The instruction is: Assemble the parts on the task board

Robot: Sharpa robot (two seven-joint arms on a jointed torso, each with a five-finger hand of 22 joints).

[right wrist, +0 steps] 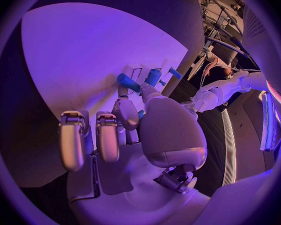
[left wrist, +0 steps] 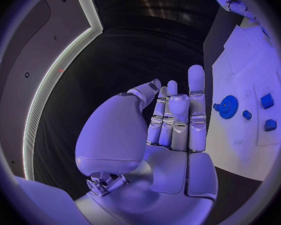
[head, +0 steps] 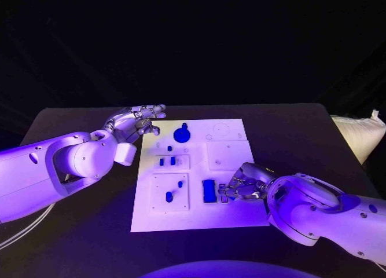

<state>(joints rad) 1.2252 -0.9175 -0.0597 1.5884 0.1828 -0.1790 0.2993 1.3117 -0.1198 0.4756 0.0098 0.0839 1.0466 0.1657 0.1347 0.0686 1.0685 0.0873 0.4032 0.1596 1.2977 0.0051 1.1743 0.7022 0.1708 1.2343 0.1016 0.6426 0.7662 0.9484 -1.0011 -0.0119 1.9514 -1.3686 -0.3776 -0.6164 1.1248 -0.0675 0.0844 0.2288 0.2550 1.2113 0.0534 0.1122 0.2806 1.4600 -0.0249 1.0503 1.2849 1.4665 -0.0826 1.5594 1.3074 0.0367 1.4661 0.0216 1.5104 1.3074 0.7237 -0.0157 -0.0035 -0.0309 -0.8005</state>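
Right robot hand [head: 240, 186] low at the near right edge of the task board [head: 230, 156], fingers curled beside the long blue bar [head: 209, 190]; can't tell if it actually has a hold. Small blue pegs [head: 168, 196] sit in the near-left panel, two more [head: 166, 161] mid-board. Blue gear [head: 182, 135] at the far end. Left robot hand [head: 139, 121] hovers open beyond the far-left corner, holding nothing. Risk: a fingertip nudge skews the bar or shifts the board on the surface [head: 301, 133].

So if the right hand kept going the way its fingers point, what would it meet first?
Most likely the upright blue rectangular block on the white task board: the right hand sits right beside it, fingers pointing at it. Whether they already touch is unclear.
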